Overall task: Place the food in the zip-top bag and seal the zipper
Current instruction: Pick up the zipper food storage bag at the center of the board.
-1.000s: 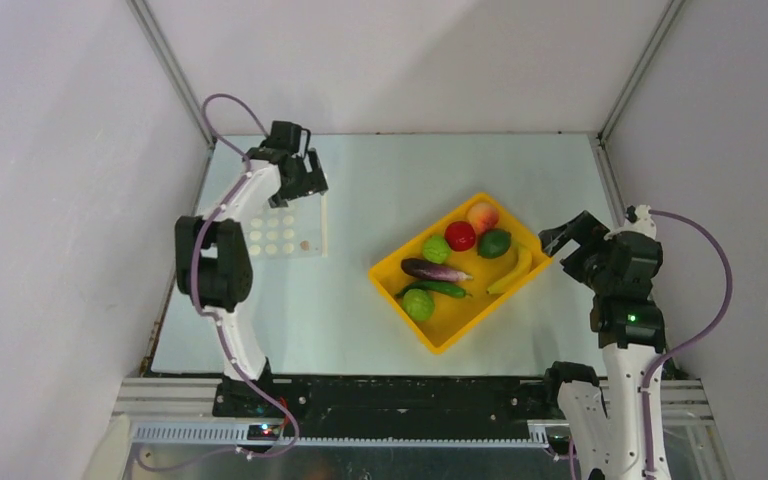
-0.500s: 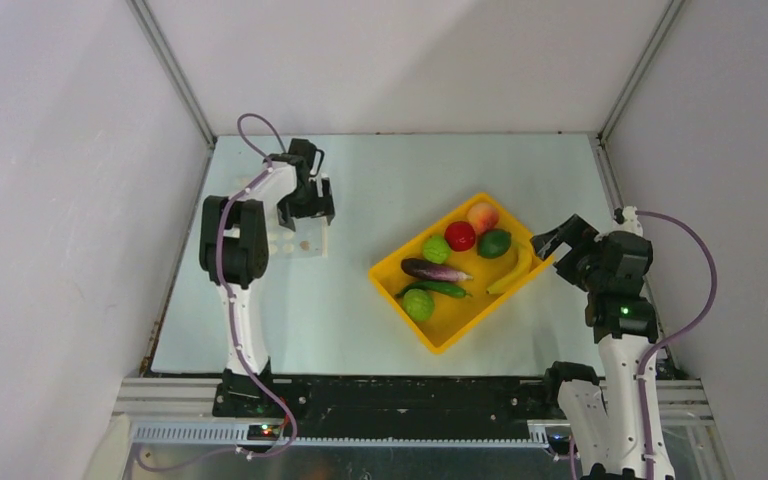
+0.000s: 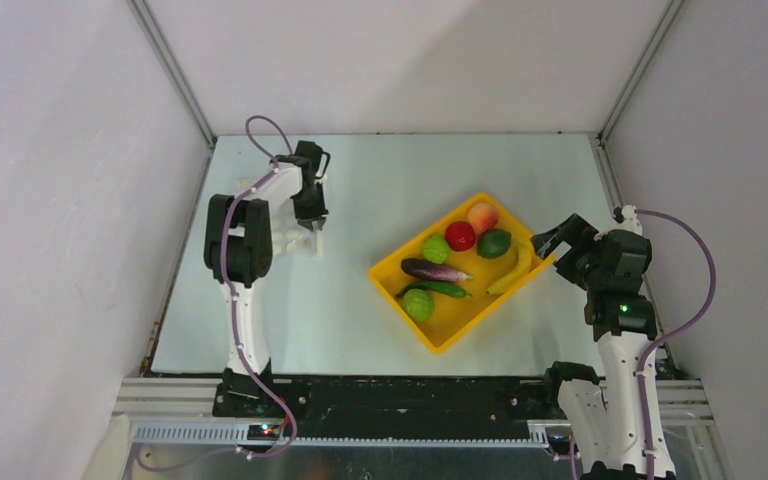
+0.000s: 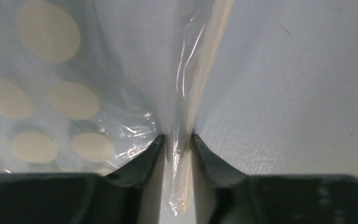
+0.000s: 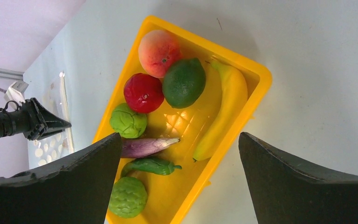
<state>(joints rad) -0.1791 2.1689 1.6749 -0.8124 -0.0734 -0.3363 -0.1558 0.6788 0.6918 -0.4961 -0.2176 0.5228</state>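
Observation:
The zip-top bag (image 4: 51,93), clear with white dots, lies flat at the table's back left and is mostly hidden under the left arm in the top view. My left gripper (image 4: 178,142) (image 3: 312,218) is shut on the bag's right edge, pinching the pale zipper (image 4: 213,60). The food sits in a yellow tray (image 3: 438,348): peach (image 3: 481,216), tomato (image 3: 460,236), eggplant (image 3: 435,270), green chili pepper (image 3: 438,288), banana (image 3: 512,270) and three green round fruits (image 3: 418,304). My right gripper (image 5: 179,135) (image 3: 555,240) hangs open and empty over the tray's right corner.
The tray stands diagonally at the table's middle right. White walls close in the table on the left, back and right. The left arm's elbow (image 3: 230,240) leans over the table's left edge beside the bag.
My left gripper came down onto the bag's right edge and went from open to shut on it. The right gripper shifted slightly toward the tray and stayed open.

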